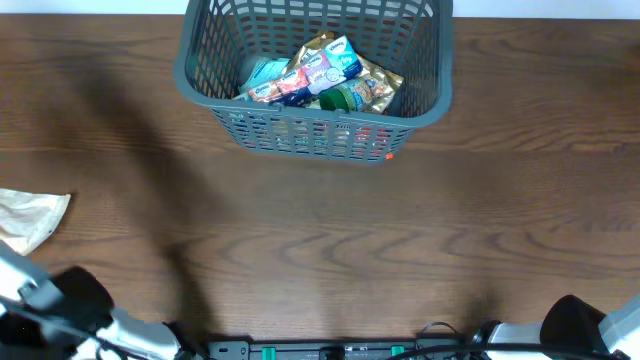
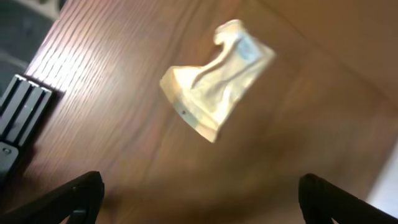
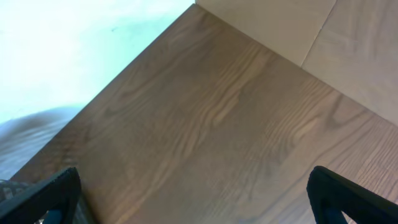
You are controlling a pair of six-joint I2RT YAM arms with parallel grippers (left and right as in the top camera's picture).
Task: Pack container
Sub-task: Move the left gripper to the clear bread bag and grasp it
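Note:
The dark grey lattice container (image 1: 200, 85) stands at the far middle of the table and holds several grocery packets (image 1: 320, 75). A crumpled pale beige packet (image 1: 30, 215) lies at the left edge of the table. It also shows in the left wrist view (image 2: 214, 84), ahead of my left gripper (image 2: 199, 199), which is open and empty. My right gripper (image 3: 196, 199) is open and empty above bare wood. In the overhead view only the arm bases show, at the bottom corners.
A black slotted fixture (image 2: 22, 115) sits at the table's edge in the left wrist view. A pale wall panel (image 3: 348, 37) rises beyond the table in the right wrist view. A black strip with green lights (image 1: 330, 350) runs along the front edge.

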